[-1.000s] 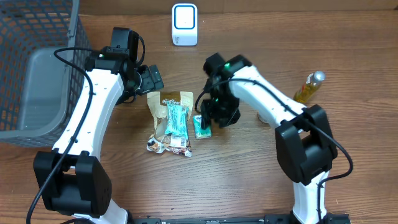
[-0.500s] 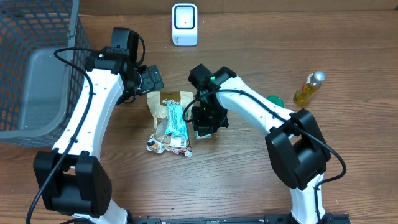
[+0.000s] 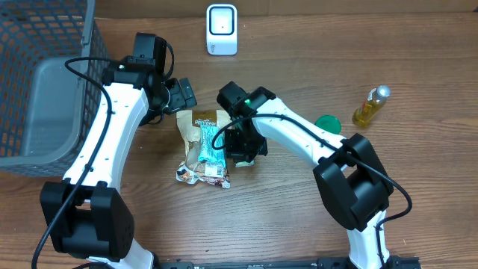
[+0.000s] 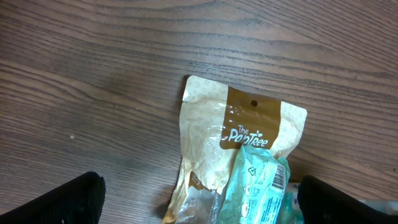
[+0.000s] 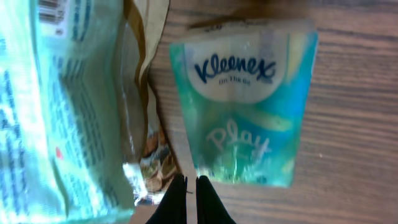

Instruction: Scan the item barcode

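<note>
A: Right gripper (image 5: pixel 187 182), finger state?
B: Pressed together, with only a hairline between the two black tips. The wrist view puts the tips at the lower left corner of the Kleenex pack (image 5: pixel 245 106). Cannot tell whether any wrapper is caught between them.
A: Pack position?
B: Flat on the wooden table (image 3: pixel 299 217), printed face up, "Kleenex" and "Play" legible. It lies just beside the right edge of the snack bag (image 3: pixel 202 119). In the overhead view the right arm's wrist covers most of it.
A: Snack bag?
B: Tan and brown, marked "The PanTree", lying flat. A teal packet (image 3: pixel 211 142) lies lengthwise on top of it, with a barcode showing near one end.
A: Left gripper (image 3: pixel 184 97)?
B: Fingers spread wide, holding nothing. It hovers at the top edge of the snack bag. Its wrist view shows one finger at each lower corner, with the bag between them.
A: Scanner?
B: The white scanner (image 3: pixel 222 30) stands at the far edge of the table, well apart from the pack.
A: Other items?
B: A yellow bottle (image 3: pixel 371 105) at the right, a green lid (image 3: pixel 326 122) near it, and a wire basket (image 3: pixel 45 45) at the far left.
</note>
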Controlling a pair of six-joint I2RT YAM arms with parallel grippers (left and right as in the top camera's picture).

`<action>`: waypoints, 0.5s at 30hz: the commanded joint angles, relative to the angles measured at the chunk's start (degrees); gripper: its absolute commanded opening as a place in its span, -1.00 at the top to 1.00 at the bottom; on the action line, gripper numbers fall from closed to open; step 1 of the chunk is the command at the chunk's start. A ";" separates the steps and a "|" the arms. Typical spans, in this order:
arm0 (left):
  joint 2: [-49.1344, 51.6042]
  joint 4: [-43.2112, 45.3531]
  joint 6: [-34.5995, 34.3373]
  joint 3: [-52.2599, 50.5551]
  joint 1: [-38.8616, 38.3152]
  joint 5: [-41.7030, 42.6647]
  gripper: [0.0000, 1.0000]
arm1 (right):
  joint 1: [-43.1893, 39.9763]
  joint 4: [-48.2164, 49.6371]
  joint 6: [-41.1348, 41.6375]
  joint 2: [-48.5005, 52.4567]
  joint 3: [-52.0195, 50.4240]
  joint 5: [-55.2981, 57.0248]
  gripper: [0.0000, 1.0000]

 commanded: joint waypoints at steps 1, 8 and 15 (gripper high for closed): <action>0.13 0.04 0.63 0.85 -0.02 -0.02 -0.99 | 0.04 1.70 0.66 -1.01 -2.21 0.96 0.92; 0.13 0.04 0.66 0.85 -0.02 -0.02 -1.00 | 0.07 4.24 0.61 -1.01 -4.15 2.82 0.92; 0.13 0.04 0.66 0.85 -0.02 -0.02 -0.99 | 0.07 3.39 0.59 -1.01 -5.81 7.41 0.88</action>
